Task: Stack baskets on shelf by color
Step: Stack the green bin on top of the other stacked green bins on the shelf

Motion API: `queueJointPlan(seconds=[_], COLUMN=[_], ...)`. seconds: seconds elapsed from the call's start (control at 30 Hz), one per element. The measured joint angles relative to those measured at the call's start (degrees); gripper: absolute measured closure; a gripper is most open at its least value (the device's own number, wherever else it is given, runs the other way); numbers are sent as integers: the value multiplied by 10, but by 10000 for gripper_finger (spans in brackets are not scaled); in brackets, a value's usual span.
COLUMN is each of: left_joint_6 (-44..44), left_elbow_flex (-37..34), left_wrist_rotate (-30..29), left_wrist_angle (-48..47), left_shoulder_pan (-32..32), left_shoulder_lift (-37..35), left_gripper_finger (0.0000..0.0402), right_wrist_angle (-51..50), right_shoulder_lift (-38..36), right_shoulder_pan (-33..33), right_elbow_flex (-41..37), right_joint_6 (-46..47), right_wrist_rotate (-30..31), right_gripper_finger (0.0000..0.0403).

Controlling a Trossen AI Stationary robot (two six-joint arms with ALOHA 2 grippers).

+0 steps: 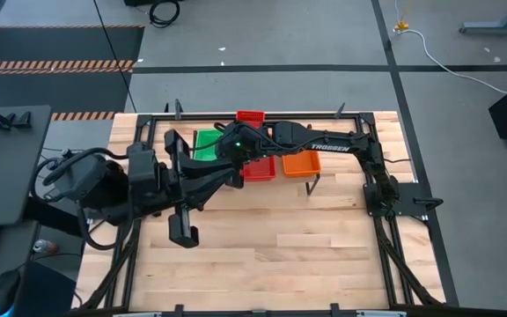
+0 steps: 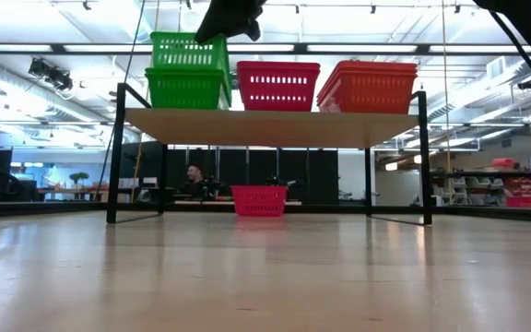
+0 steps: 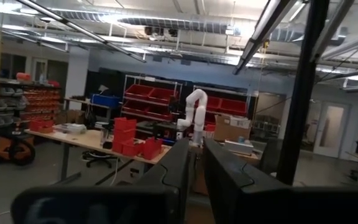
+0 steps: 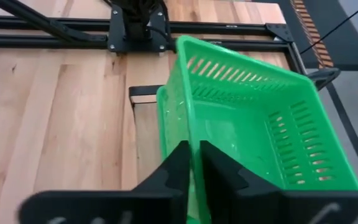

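Placing a green basket onto the green pile looks like the step in hand. From the high view, the right hand [image 1: 229, 143] reaches across the shelf [image 1: 317, 177] to its green end, where the green baskets [image 1: 205, 145] sit beside the red ones [image 1: 260, 169] and the orange ones [image 1: 301, 163]; one more red basket [image 1: 251, 116] lies on the surface [image 1: 271, 246] behind the shelf, and the left hand [image 1: 183, 231] waits high above the table. In the low view, the upper green basket [image 2: 189, 50] stands on the lower one but is not pushed down into it, with the right hand just above its rim. The left wrist view shows only the room, and its fingers [image 3: 174, 171] stand close together with a thin gap, holding nothing. In the right wrist view, the fingers [image 4: 179, 165] are nearly together, pinching the near wall of the green basket [image 4: 253, 124]. Next, I judge, this basket must be lowered straight until it nests, then released; after that the red basket behind the shelf remains.
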Motion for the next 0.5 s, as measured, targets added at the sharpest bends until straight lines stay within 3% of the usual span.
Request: queueJointPlan(seconds=[0.13,0.37,0.5], left_joint_6=[2,2,3], left_elbow_flex=[0,0,0], left_wrist_rotate=[-10,-19,-29], left_wrist_angle=[0,-7,-11], left_shoulder_pan=[0,0,0], left_shoulder_lift=[0,0,0], left_gripper_finger=[349,349,349], right_wrist_angle=[4,11,11], right_shoulder_lift=[0,1,2], right_shoulder_pan=[0,0,1], right_elbow_flex=[0,0,0], right_joint_6=[-1,-23,-36], right_wrist_rotate=[-13,-13,-13], right_gripper_finger=[388,362,377])
